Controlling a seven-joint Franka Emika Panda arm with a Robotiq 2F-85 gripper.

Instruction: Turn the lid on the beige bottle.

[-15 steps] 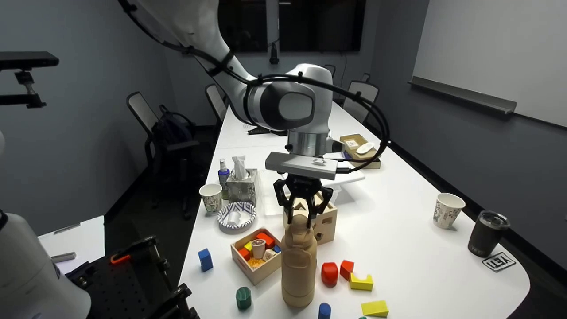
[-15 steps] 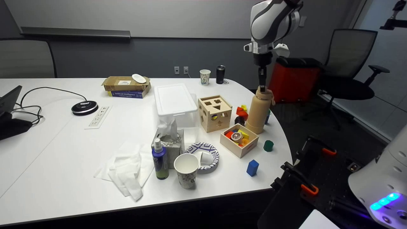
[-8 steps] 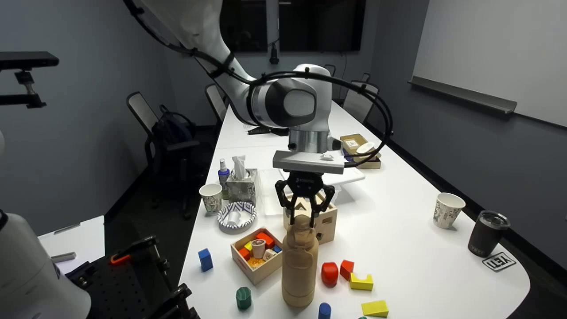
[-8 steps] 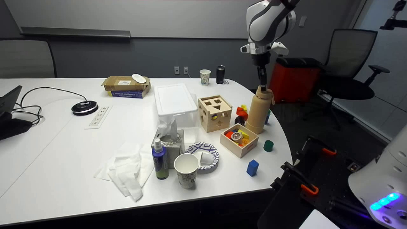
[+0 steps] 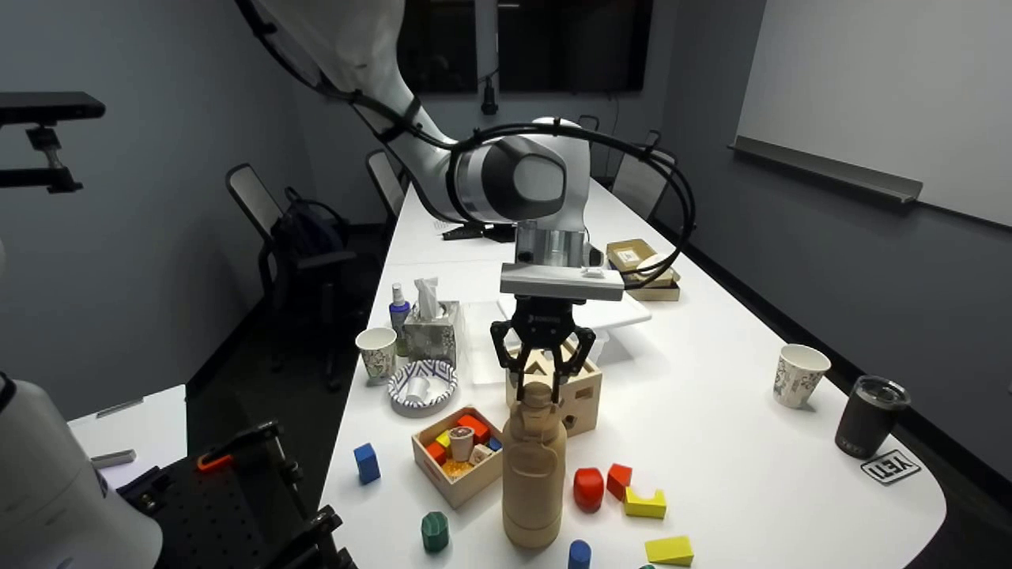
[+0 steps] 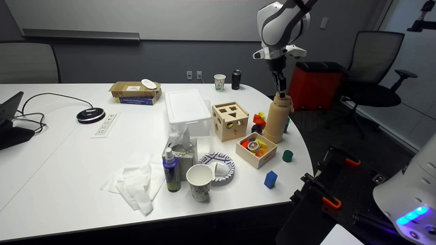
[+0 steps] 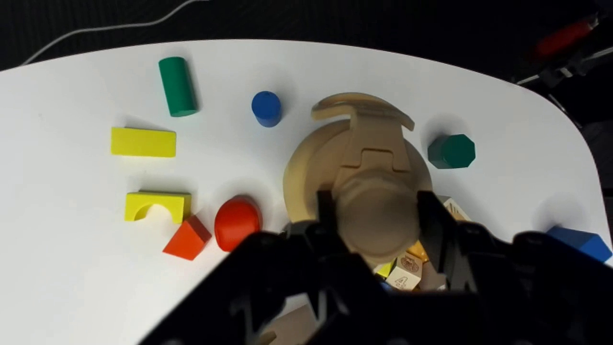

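Grey-walled room, whiteboard [image 5: 885, 103] mounted up high, long white table [image 5: 704, 442] below with stuff spread over it. Beige bottle [image 5: 534, 490] stands upright near the table's rounded end; small wooden tray [image 6: 268, 157] of blocks [image 5: 474, 429] just beside it, cube box [image 6: 233, 119] with cut-out holes close by. Pincer [image 7: 377, 206] sits over the bottle, fingers [image 7: 327, 208] pointing down, one each side of the lid [image 7: 378, 227] and clamped on it; lid is on the bottle top. Strap [image 7: 376, 136] juts out from the neck. Loose around it: red piece [image 7: 237, 223], blue cylinder [image 7: 266, 108], green octagonal block [image 7: 455, 151]. Paper cup [image 5: 798, 375] and black tumbler [image 5: 871, 419] well apart from the bottle.
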